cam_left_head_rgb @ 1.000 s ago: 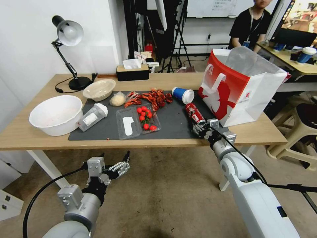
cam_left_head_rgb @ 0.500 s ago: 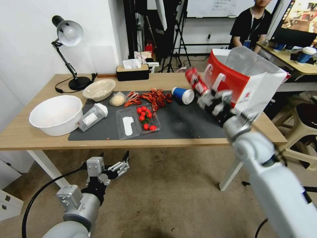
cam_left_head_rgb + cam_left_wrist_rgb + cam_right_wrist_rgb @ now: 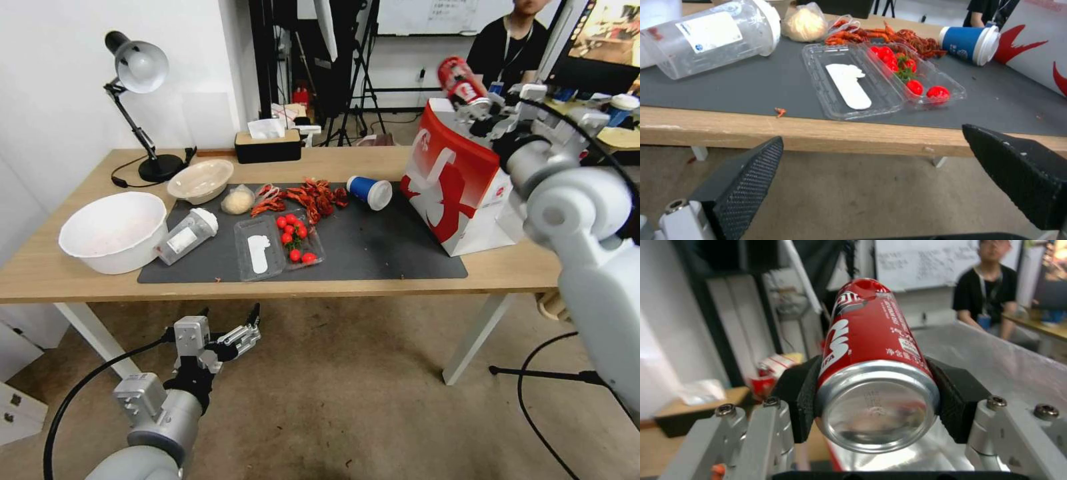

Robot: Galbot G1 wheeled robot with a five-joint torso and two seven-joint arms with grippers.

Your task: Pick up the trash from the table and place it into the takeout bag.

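Observation:
My right gripper (image 3: pixel 481 108) is shut on the red soda can (image 3: pixel 459 77), holding it tilted above the open top of the red and white takeout bag (image 3: pixel 460 180). In the right wrist view the black pads (image 3: pixel 958 400) squeeze the can (image 3: pixel 871 340) from both sides, with the bag's silvery lining (image 3: pixel 996 360) below. On the table's (image 3: pixel 80 280) dark mat lie the blue cup (image 3: pixel 369 191), the clear bottle (image 3: pixel 187 235) and the wrapped lump (image 3: pixel 237 200); the beige bowl (image 3: pixel 200 180) sits at the mat's back corner. My left gripper (image 3: pixel 233 327) hangs open in front of the table's front edge.
A large white bowl (image 3: pixel 113 230) stands at the table's left end. A clear tray of tomatoes (image 3: pixel 280 243) and red crayfish shells (image 3: pixel 310 195) lie mid-mat. A desk lamp (image 3: pixel 137 67) and tissue box (image 3: pixel 267 145) stand along the back edge.
My right gripper has carried the soda can from the mat's right edge up and back, to above the bag's mouth. The left arm has stayed still.

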